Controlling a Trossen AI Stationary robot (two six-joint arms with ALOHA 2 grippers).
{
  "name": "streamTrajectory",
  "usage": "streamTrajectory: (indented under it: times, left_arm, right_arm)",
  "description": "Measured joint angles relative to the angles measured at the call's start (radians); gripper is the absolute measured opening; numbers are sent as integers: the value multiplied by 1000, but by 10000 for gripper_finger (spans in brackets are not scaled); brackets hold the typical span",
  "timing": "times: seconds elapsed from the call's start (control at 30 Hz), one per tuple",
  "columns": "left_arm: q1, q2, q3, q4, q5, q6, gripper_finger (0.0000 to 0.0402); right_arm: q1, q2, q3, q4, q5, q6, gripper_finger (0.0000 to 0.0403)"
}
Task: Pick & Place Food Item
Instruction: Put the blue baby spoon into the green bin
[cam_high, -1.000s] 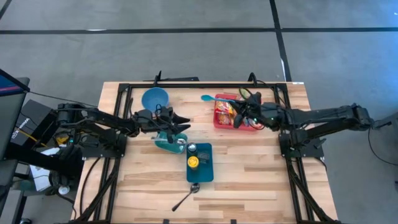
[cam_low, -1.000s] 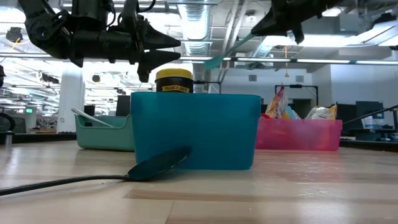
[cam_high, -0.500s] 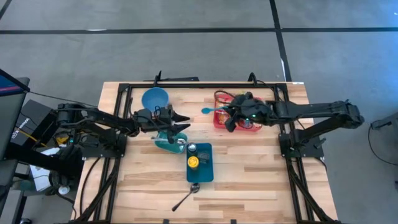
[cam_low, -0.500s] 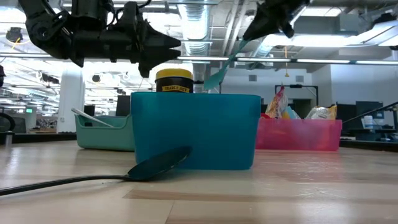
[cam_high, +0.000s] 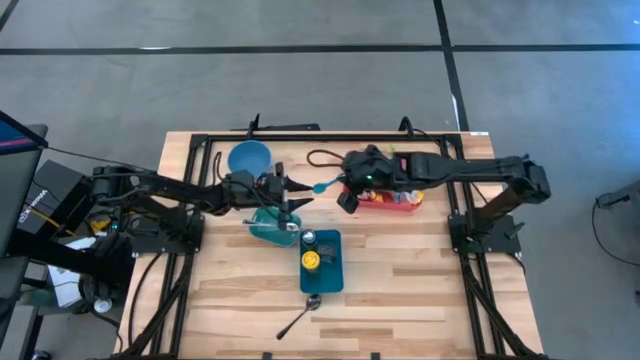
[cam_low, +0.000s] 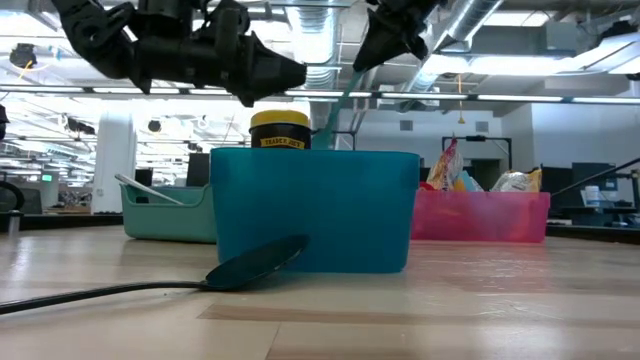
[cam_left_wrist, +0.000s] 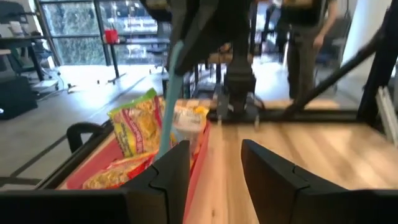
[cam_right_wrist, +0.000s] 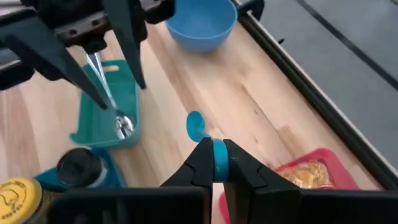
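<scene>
My right gripper (cam_high: 343, 188) is shut on a light-blue plastic spoon (cam_right_wrist: 200, 134), held in the air between the red bin (cam_high: 390, 203) of snack packets and my left gripper (cam_high: 298, 192). My left gripper is open and empty. It hovers over a green tray (cam_high: 268, 230) in which a metal spoon (cam_right_wrist: 111, 102) lies. In the left wrist view the blue spoon (cam_left_wrist: 169, 99) hangs just ahead of my left gripper's open fingers (cam_left_wrist: 175, 171). A blue bowl (cam_high: 249, 158) stands at the far left. My right gripper pinches the blue spoon's handle (cam_right_wrist: 219, 157) between its two fingers, near the handle's free end. The fingers come from the table's right, slanting down, and the spoon runs on along them. The spoon is lifted clear, and its bowl (cam_right_wrist: 194, 123) slants down toward my left gripper.
A blue bin (cam_high: 330, 272) at the table's middle holds a yellow-lidded jar (cam_high: 311, 261) and a dark-lidded jar (cam_high: 308, 238). A black spoon (cam_high: 298, 318) lies on the wood near the front edge. A black frame rail (cam_high: 330, 137) runs along the far edge.
My right gripper has carried the blue spoon from over the red bin toward the table's left, up to my left gripper. The spoon has tipped from nearly level to slanting steeply down. My left gripper has shifted a little toward the right gripper and stays open.
</scene>
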Motion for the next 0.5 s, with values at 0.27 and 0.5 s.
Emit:
streamTrajectory:
  times: [0.27,0.5]
  left_arm:
    - [6,0,12,-51,-1,38,139]
    - [9,0,12,-104,26,29,145]
  right_arm:
    - [19,91,126,-82,-63,-70,8]
    - [54,138,185,-103,-79,-129,8]
